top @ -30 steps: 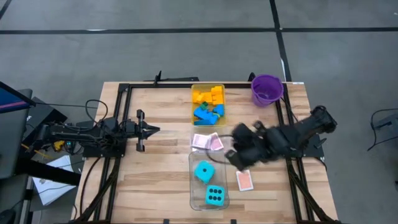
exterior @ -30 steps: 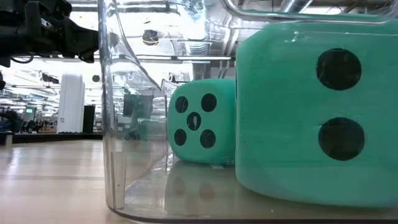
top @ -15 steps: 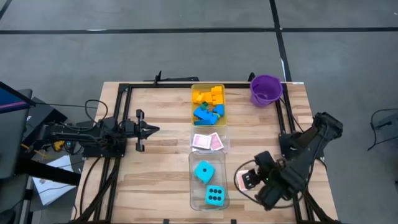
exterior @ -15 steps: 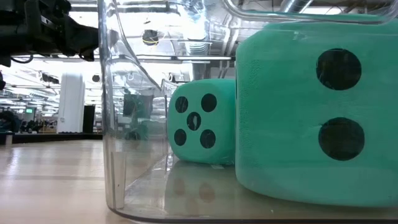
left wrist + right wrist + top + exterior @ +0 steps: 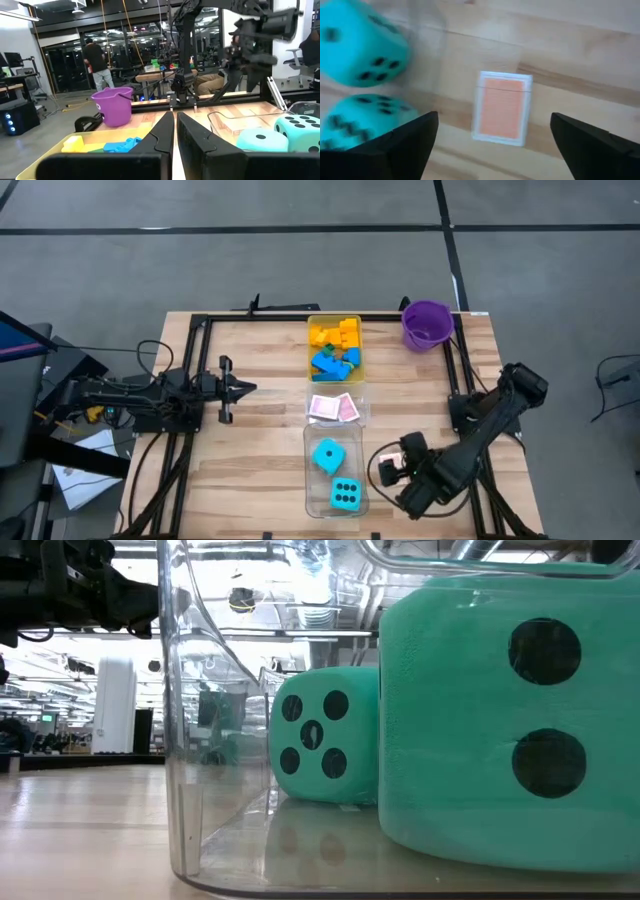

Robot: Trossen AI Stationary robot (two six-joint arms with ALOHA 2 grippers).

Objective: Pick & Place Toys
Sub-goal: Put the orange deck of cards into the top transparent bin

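The right gripper (image 5: 392, 471) hides most of the loose card (image 5: 501, 107) from above (dice (image 5: 362, 42) perhaps motion-blurred).

Even, bright overhead light on the table (image 5: 250, 450), soft faint shadows, ceiling-lamp glare on the clear tray wall (image 5: 185, 710), motion-blurred dice (image 5: 362, 47), far arm (image 5: 255, 35) smeared, dim room behind

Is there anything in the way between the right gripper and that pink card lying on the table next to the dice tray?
Nothing visible. The right gripper is open directly over the pink card, which lies flat on bare wood. The clear tray holding the two dice sits off to one side, apart from the card.
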